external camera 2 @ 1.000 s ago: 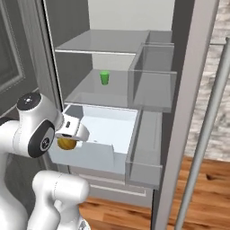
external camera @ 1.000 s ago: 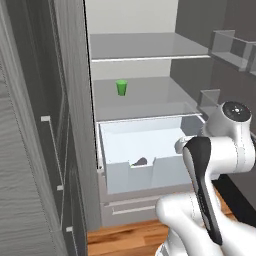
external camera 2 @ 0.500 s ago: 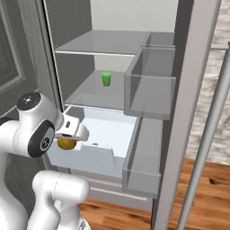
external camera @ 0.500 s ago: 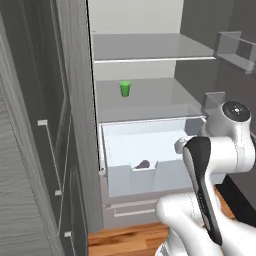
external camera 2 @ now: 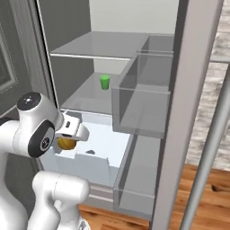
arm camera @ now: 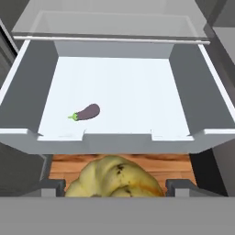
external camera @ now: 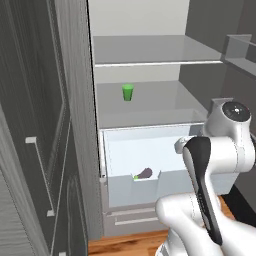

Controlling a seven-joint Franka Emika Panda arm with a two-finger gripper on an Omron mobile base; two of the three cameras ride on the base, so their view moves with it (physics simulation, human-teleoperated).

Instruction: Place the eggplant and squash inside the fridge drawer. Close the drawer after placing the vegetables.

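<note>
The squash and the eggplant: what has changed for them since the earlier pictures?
Nothing visibly changed. The fingers still hold the squash in front of the open fridge drawer, and the eggplant still lies inside near the front wall. The green cup stays on its shelf.

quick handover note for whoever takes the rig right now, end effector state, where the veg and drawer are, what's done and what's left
End effector: closed on the lumpy yellow squash, held just in front of the drawer.
Small dark purple eggplant: already lying on the floor of the wide pale bluish-white fridge drawer, near its front wall.
Drawer: pulled open.
Done: eggplant in.
Left: move the squash over the drawer, release it inside, push the drawer shut.
</note>
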